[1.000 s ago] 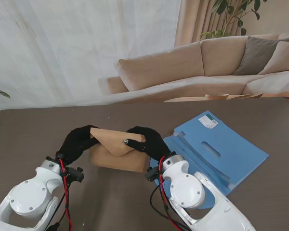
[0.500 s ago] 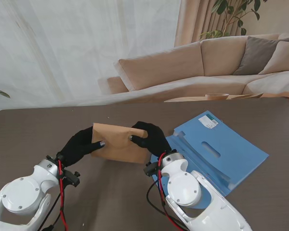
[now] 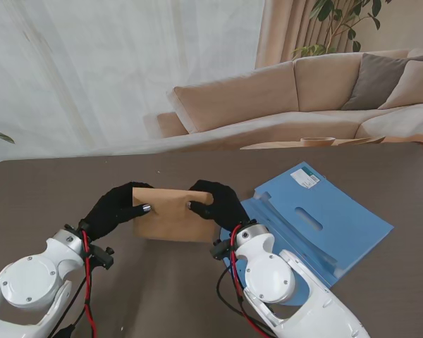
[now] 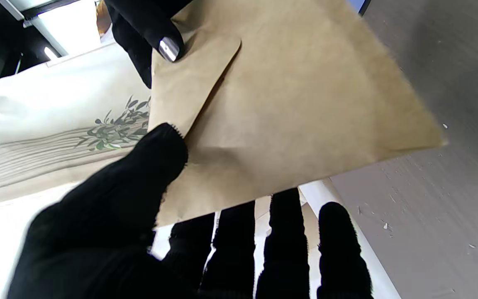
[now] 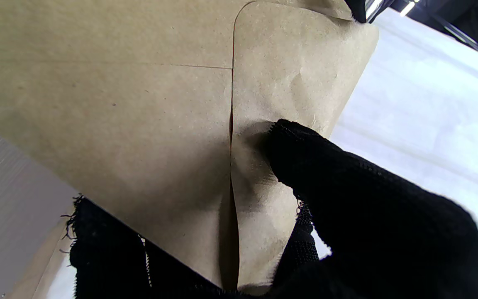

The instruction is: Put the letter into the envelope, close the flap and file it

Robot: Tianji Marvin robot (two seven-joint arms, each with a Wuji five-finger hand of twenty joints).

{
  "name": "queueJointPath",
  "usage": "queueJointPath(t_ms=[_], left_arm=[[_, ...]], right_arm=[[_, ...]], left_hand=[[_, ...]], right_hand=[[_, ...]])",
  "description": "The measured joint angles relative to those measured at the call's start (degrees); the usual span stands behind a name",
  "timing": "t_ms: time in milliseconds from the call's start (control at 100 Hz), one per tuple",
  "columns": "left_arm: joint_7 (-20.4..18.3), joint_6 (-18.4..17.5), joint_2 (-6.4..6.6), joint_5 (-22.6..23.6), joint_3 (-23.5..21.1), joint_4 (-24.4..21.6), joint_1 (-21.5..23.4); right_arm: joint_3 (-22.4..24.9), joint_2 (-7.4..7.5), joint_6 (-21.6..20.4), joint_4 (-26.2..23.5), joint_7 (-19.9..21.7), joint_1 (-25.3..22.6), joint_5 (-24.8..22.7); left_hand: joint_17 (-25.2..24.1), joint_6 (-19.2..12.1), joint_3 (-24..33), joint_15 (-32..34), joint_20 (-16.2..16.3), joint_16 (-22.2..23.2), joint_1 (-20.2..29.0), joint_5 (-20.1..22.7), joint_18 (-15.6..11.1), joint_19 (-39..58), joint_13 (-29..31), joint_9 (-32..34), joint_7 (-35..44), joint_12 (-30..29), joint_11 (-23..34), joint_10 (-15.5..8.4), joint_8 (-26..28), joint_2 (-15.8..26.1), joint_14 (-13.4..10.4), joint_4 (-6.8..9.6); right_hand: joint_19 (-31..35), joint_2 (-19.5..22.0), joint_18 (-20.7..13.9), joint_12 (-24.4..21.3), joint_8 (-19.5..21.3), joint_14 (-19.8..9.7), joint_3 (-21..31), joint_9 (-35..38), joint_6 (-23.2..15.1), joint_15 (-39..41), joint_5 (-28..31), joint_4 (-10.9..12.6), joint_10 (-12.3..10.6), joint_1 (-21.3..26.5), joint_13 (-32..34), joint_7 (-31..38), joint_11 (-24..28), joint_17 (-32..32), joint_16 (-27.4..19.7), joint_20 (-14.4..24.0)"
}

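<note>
Between your two hands the envelope [image 3: 170,213] is held up off the table [image 3: 49,190], each end pinched. Your left hand [image 3: 114,210] is closed on the left end: thumb on the flap side, four fingers behind, as its wrist view shows. Your right hand [image 3: 217,203] is closed on the right end the same way, thumb [image 5: 305,158] pressing the flap [image 5: 288,83] down against the body. That two-ended grip looks meant to keep the paper flat and the flap shut while it is carried; judged from the pictures, the flap is folded over but a thin gap runs along its edge, so it may not be sealed.

The letter is not visible anywhere; probably inside the envelope, but you cannot tell from these views.

Just right of your right hand lies the blue folder [image 3: 324,222], open flat on the table, with a white label [image 3: 307,177] at its far corner. Nothing visible in its pockets. That is likely where filing goes, so the envelope is close to it but still apart. The sofa [image 3: 289,98] is well beyond the table.
</note>
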Motion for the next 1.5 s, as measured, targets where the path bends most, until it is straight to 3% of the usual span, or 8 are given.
queueJointPath(t_ms=[270, 370, 510, 710, 820, 940, 1080, 1500], left_arm=[[-0.82, 1.77, -0.69, -1.23, 0.36, -0.44, -0.25], [-0.65, 1.9, -0.68, -1.01, 0.65, -0.46, -0.33], [2.82, 1.9, -0.93, 0.03, 1.59, -0.59, -0.39], [3.79, 1.26, -1.32, 1.16, 1.76, -0.53, -0.48], [5.89, -0.27, -1.6, 1.65, 2.17, -0.18, -0.55], [6.55, -1.05, -1.91, 2.06, 2.17, 0.17, -0.69], [6.77, -1.47, -2.0, 2.24, 2.07, 0.39, -0.7], [6.82, -1.42, -1.99, 2.89, 2.02, 0.43, -0.53]], right_arm=[[-1.36, 0.42, -0.54, 0.9, 0.96, 0.97, -1.5], [-1.77, 0.41, -0.62, 1.4, 1.0, 1.49, -1.66], [-2.05, 0.39, -0.76, 1.79, 1.16, 1.88, -1.76], [-1.95, 0.42, -0.91, 1.82, 1.61, 1.82, -1.84], [-1.65, 0.63, -1.0, 1.44, 2.28, 1.42, -2.37], [-0.99, 0.94, -0.98, 0.39, 2.62, 0.49, -3.59], [0.19, 1.03, -0.33, -1.34, 1.27, -1.39, -7.09], [11.97, 2.72, 7.25, -15.18, 3.01, -14.46, -17.45]], left_hand=[[0.29, -0.65, -3.04, 1.14, 0.13, 0.52, -3.98, 8.58, 0.07, 0.04, 0.99, 3.37, 1.45, -0.02, -1.04, 0.75, 1.43, 0.04, 1.0, -0.71], [1.55, -2.16, -11.98, 1.33, 0.13, 0.07, 6.42, 11.65, 0.9, 0.17, 3.8, 8.12, 4.89, 2.04, -2.37, 1.13, 1.76, 0.08, 1.66, -1.26], [3.4, -3.84, -15.19, 2.79, 0.13, 0.03, 16.09, 17.44, 1.72, 2.71, 8.35, 18.96, 8.58, 9.48, -11.62, 1.36, -0.01, 3.54, 3.25, -1.65], [7.73, -4.01, -15.53, 7.89, -0.06, -1.17, 17.99, 17.44, 3.84, 9.87, 17.21, 24.57, 9.02, 5.79, -11.06, 2.95, 1.48, 3.6, 6.15, -1.53], [8.75, -4.01, -15.37, 10.24, -0.75, -1.17, 17.99, 17.44, 4.56, 12.66, 17.89, 24.57, 9.04, 5.75, -9.14, 4.05, 3.23, 3.6, 6.75, -1.53], [8.85, -3.97, -15.03, 11.35, -0.83, -1.18, 17.99, 17.44, 4.69, 14.14, 17.95, 24.58, 9.04, 5.75, -8.24, 4.35, 4.31, 3.6, 6.98, -1.53], [8.67, -3.63, -14.98, 12.32, -1.44, -1.19, 17.99, 17.4, 4.7, 14.99, 17.95, 24.58, 9.04, 5.76, -7.44, 4.4, 5.62, 3.6, 7.22, -1.53], [8.36, -3.41, -14.97, 13.18, -1.46, -0.79, 18.0, 17.33, 4.7, 16.15, 17.95, 24.54, 9.04, 5.85, -6.75, 4.82, 6.64, 3.6, 7.44, -1.53]], right_hand=[[0.0, 0.0, 0.0, 0.0, 0.01, 0.0, 0.0, 0.0, 0.0, 0.01, 0.0, 0.0, 0.0, 0.0, 0.01, 0.0, 0.0, 0.0, 0.0, 0.0], [0.01, 0.0, 0.0, 0.0, 0.04, 0.0, 0.0, 0.0, 0.0, 0.01, 0.0, 0.0, 0.0, 0.0, 0.01, 0.0, 0.0, 0.0, 0.0, 0.0], [0.01, 0.0, 0.0, -0.62, -0.01, 0.0, 0.0, 0.0, 0.0, 0.01, 0.0, 0.0, -0.25, 0.15, 0.01, -0.81, -0.84, -0.04, 0.0, -0.02], [-3.55, 0.7, 0.0, -3.91, -8.59, 0.0, 0.07, -5.17, 1.38, -9.3, -4.48, 0.33, -1.76, -4.16, -5.07, -5.5, -8.88, -7.3, -2.3, -2.02], [-10.54, 3.29, -0.02, -6.48, -5.78, -0.24, -3.34, -13.93, 4.21, -20.02, -7.93, 2.09, -2.47, -12.3, -12.7, -22.1, -13.17, -14.45, -4.29, -3.43], [-20.28, 5.08, -1.3, -9.66, -5.61, -1.89, -9.44, -27.86, 4.92, -31.66, -17.78, 2.74, -3.26, -16.46, -24.74, -29.97, -18.19, -23.35, -8.26, -5.64], [-27.13, 7.16, -3.39, -10.76, -7.04, -4.51, -13.04, -37.1, 4.97, -37.59, -24.5, 2.81, -4.93, -16.92, -33.05, -31.29, -19.24, -29.67, -10.08, -6.26], [-29.11, 8.86, -3.46, -10.79, -7.07, -5.04, -13.69, -37.0, 4.96, -38.01, -25.07, 2.81, -5.17, -16.76, -33.78, -30.49, -19.21, -30.51, -10.07, -6.24]])
